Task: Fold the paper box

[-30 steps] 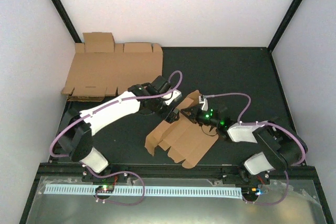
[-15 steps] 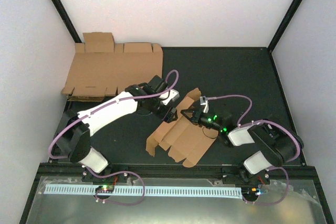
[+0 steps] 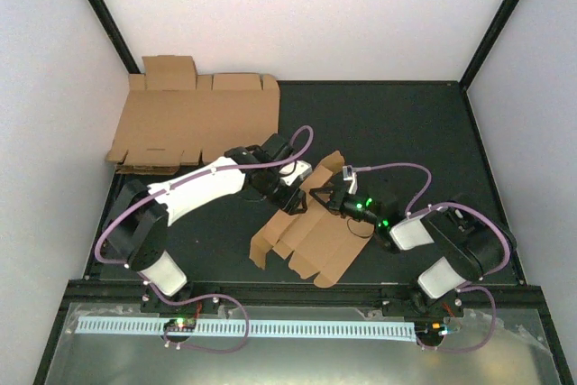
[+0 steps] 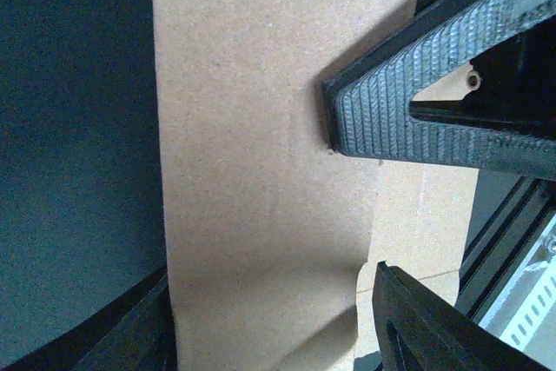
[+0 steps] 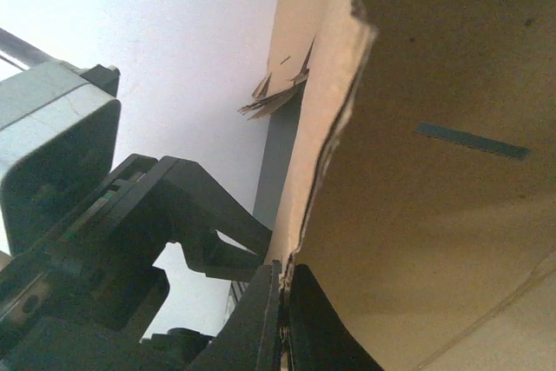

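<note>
Top view is showing the box lying half-flat at the near middle. My right gripper is clamping its raised far flap. My left gripper is straddling the card, jaws apart. I am judging it light, stiff and crease-prone, so flap edges near folds suit gripping.

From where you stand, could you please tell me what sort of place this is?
Probably a robot test enclosure: white walls around a dark table, left arm and right arm over a paper box.

Dark table: paper box mid-front, flat cardboard sheets far-left, prob. stacked.
</note>
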Controlling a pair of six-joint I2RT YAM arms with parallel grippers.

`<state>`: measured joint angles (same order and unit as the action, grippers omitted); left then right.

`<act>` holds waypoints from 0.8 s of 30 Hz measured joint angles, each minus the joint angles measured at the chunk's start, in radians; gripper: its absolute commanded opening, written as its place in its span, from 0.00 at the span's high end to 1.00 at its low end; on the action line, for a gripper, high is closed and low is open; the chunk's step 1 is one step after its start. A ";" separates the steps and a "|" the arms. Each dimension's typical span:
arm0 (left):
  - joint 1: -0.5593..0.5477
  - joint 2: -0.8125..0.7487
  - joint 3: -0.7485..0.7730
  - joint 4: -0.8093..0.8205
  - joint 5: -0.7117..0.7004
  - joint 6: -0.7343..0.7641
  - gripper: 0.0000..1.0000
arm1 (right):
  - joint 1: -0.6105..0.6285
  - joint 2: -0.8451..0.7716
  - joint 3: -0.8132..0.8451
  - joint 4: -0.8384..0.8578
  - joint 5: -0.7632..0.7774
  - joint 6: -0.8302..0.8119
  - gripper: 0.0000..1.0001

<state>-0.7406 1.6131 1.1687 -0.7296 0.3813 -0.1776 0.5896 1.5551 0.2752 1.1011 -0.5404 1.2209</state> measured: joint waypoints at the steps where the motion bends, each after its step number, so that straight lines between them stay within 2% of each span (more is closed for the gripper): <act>1: -0.001 0.004 0.000 0.000 0.001 0.000 0.39 | 0.000 0.000 0.000 0.000 0.000 0.000 0.96; 3: -0.005 0.010 0.000 0.000 0.000 0.000 0.40 | 0.000 0.001 0.000 0.000 0.000 0.000 0.96; 8: -0.018 0.026 0.002 -0.004 -0.022 0.000 0.51 | 0.000 0.006 0.000 0.000 -0.004 0.000 0.94; 12: -0.029 0.039 0.013 -0.016 -0.049 0.000 0.57 | 0.000 0.011 0.000 -0.002 -0.004 -0.005 0.84; 17: -0.040 0.039 0.033 -0.043 -0.097 0.000 0.57 | 0.000 0.011 0.000 -0.003 -0.003 -0.010 0.65; 24: -0.040 0.039 0.043 -0.077 -0.159 0.000 0.57 | -0.001 -0.076 -0.007 -0.095 0.008 -0.048 0.62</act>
<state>-0.7807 1.6516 1.2118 -0.8070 0.2226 -0.1776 0.5888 1.4792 0.2680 1.0058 -0.5320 1.1725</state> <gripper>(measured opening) 0.441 0.380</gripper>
